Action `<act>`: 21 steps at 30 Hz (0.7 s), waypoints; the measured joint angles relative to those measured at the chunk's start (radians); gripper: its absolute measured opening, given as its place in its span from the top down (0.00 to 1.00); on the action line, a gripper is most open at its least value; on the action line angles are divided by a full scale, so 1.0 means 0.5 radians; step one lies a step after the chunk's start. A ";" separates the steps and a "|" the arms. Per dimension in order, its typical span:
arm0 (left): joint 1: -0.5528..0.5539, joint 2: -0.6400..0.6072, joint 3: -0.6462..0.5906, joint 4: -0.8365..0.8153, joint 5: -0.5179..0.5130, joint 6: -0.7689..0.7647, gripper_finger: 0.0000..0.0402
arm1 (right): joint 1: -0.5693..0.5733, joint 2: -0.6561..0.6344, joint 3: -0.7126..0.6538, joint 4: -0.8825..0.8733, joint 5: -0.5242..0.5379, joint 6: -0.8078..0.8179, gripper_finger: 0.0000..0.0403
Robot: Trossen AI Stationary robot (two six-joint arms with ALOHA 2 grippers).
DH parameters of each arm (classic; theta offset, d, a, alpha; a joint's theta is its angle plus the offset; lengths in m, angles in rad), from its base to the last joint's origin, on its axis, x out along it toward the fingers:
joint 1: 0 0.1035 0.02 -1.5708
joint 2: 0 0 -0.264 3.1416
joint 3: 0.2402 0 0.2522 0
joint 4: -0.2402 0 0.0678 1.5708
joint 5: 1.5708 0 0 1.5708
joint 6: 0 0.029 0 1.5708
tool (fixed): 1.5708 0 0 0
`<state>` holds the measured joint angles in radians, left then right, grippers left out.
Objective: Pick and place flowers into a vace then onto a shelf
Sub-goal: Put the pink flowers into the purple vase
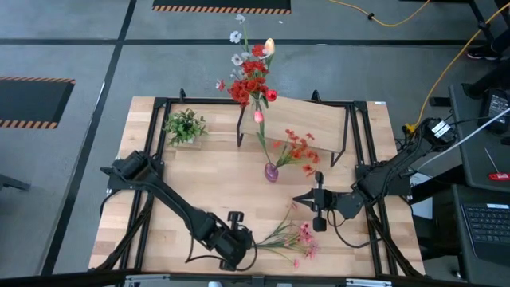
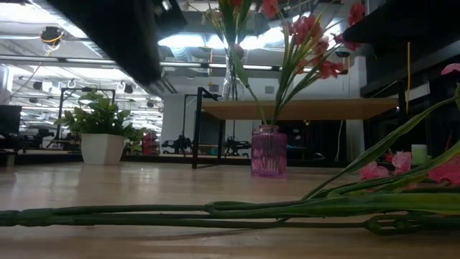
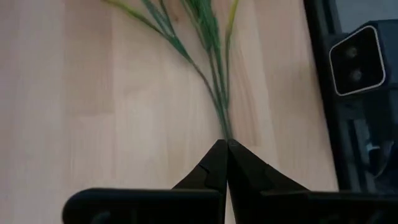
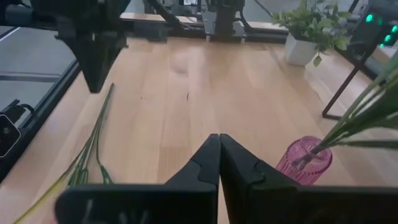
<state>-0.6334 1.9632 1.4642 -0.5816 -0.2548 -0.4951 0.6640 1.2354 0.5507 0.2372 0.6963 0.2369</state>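
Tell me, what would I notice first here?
Probably the tall bunch of red flowers in a vase on the shelf at the table's far edge. Then the pink vase with orange flowers in front of it, and the left gripper hovering above pink flowers lying near the front.

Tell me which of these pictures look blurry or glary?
Low view: the flower stems lying closest are soft, and ceiling lights glare behind the pink vase. Left wrist view: the shut fingers and stems blur slightly. High view: evenly lit, sharp.
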 joint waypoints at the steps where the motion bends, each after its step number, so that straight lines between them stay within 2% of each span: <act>1: 0.001 0.024 0.009 0.007 0.015 0.000 1.00 | 0.001 0.000 0.000 0.009 -0.001 -0.014 0.97; 9: -0.002 0.107 0.013 0.035 0.027 -0.105 0.93 | 0.000 0.000 0.000 0.028 -0.001 -0.015 0.97; 16: -0.063 0.107 0.000 0.068 -0.044 -0.136 0.77 | 0.000 0.000 0.000 0.033 -0.001 -0.014 0.97; 21: -0.102 0.107 -0.060 0.097 -0.198 -0.136 0.67 | 0.000 0.000 0.000 0.038 -0.001 -0.013 0.97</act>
<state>-0.6842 2.0167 1.4344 -0.5329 -0.3539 -0.5632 0.6640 1.2354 0.5507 0.2560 0.6956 0.2302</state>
